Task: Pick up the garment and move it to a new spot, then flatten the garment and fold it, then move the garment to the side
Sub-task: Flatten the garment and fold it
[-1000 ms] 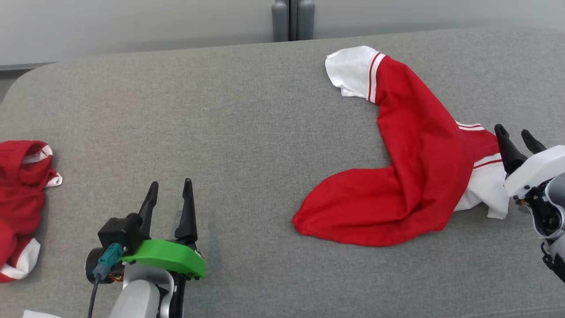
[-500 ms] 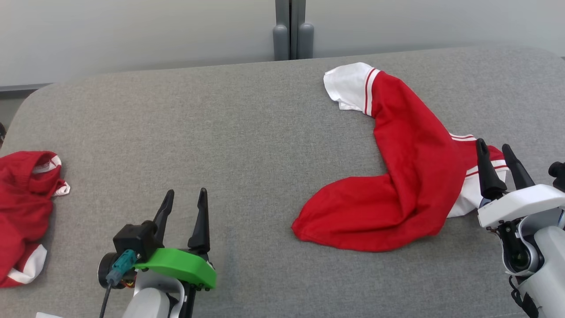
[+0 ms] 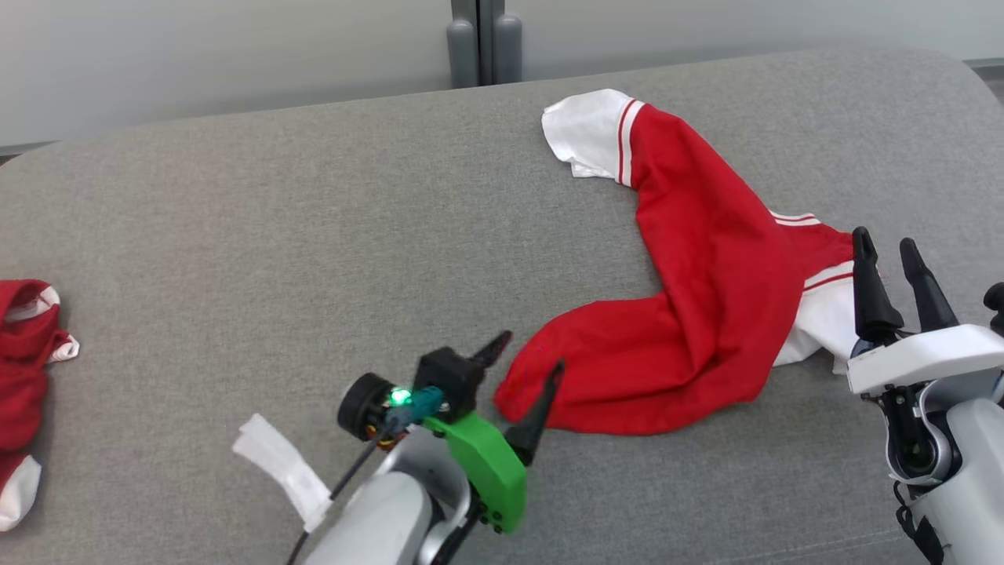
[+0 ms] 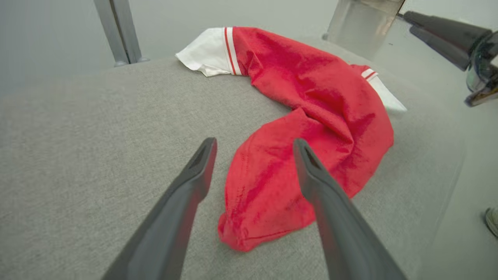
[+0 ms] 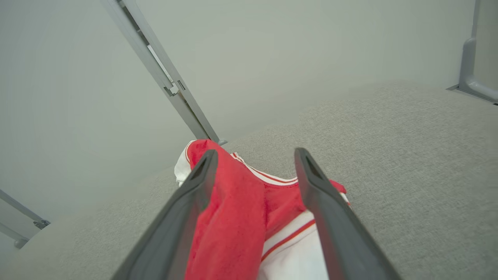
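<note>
The left pincer (image 3: 532, 351) is open, with one finger on either side of the near hem of the red-and-white shirt (image 3: 706, 298), toward the near edge of the grey surface (image 3: 274, 235). The right pincer (image 3: 885, 238) is open over the shirt's white sleeve by the right edge. The shirt curves away toward the far edge. A second red garment (image 3: 23, 345) lies at the left edge.

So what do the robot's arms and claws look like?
Each claw has two long, dark, pointy fingers. The left claw sits on a bright green bracket, with a glowing green light, a teal plug and a black cable. The right claw sits on a white bracket. The left forearm and right forearm are smooth and pale grey.
</note>
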`<state>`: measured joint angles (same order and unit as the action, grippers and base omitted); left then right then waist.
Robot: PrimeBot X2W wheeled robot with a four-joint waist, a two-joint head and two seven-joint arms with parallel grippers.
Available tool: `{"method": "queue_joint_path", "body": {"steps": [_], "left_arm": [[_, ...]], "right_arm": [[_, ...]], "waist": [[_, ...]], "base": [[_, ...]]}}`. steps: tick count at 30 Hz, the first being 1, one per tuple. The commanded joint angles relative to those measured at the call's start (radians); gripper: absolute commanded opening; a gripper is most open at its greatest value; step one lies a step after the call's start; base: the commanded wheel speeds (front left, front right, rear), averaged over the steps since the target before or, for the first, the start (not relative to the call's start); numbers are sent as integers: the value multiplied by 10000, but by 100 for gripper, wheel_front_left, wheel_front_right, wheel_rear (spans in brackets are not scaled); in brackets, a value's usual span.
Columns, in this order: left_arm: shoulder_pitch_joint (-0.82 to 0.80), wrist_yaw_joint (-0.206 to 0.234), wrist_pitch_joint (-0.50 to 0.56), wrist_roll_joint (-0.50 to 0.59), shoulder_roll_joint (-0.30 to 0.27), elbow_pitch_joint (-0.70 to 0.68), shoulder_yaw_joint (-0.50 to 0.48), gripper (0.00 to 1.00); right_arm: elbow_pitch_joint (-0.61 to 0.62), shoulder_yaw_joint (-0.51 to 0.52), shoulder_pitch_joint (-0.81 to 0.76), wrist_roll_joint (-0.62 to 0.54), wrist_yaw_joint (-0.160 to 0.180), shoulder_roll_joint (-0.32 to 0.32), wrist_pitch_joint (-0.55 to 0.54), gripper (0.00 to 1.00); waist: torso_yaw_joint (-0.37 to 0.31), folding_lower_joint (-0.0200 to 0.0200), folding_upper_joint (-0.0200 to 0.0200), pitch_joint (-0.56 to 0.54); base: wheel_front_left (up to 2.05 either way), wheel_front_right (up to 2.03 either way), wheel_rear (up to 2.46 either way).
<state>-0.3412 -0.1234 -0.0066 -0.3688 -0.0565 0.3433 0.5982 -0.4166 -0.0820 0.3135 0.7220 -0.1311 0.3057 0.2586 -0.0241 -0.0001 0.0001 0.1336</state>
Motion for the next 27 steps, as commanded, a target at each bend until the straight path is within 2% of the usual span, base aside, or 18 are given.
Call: {"method": "queue_joint_path", "body": {"steps": [1,7,15,18,20,21,22,23,27], "left_arm": [[-216,-52,262,-38,-28,11,469,100],[-810,-68,1469,390,-135,694,1953,100],[-1747,120,2277,1546,-425,2015,2857,100],[-1863,89,2544,1750,-400,2485,3181,100],[-1981,218,2669,1943,-397,2756,3340,99],[-1988,278,2667,1974,-398,2831,3346,75],[-2032,343,2633,1988,-392,2943,3352,33],[-2064,373,2604,1988,-387,3012,3364,0],[-2073,374,2329,1735,-289,3033,3256,0]], "right_arm": [[85,156,-56,-90,7,-11,67,100],[265,618,-17,-234,7,-36,60,100],[361,843,-52,-270,5,-171,69,100],[344,875,-38,-295,7,-208,70,100],[324,895,-45,-313,7,-238,71,100],[305,900,-46,-321,5,-247,71,100],[273,903,-42,-331,7,-263,72,100],[253,901,-40,-331,7,-275,72,100],[179,894,-80,-329,7,-322,73,100]], "waist": [[-316,1,-1,255],[-780,1,-1,600],[-1067,1,-1,809],[-1091,1,-1,833],[-1090,1,-1,829],[-1089,1,-1,822],[-1081,1,-1,806],[-1072,1,-1,792],[-1022,1,-1,690]], "base": [[0,0,0],[0,0,0],[0,0,0],[0,0,0],[0,0,0],[0,0,0],[0,0,0],[0,0,0],[0,0,0]]}}
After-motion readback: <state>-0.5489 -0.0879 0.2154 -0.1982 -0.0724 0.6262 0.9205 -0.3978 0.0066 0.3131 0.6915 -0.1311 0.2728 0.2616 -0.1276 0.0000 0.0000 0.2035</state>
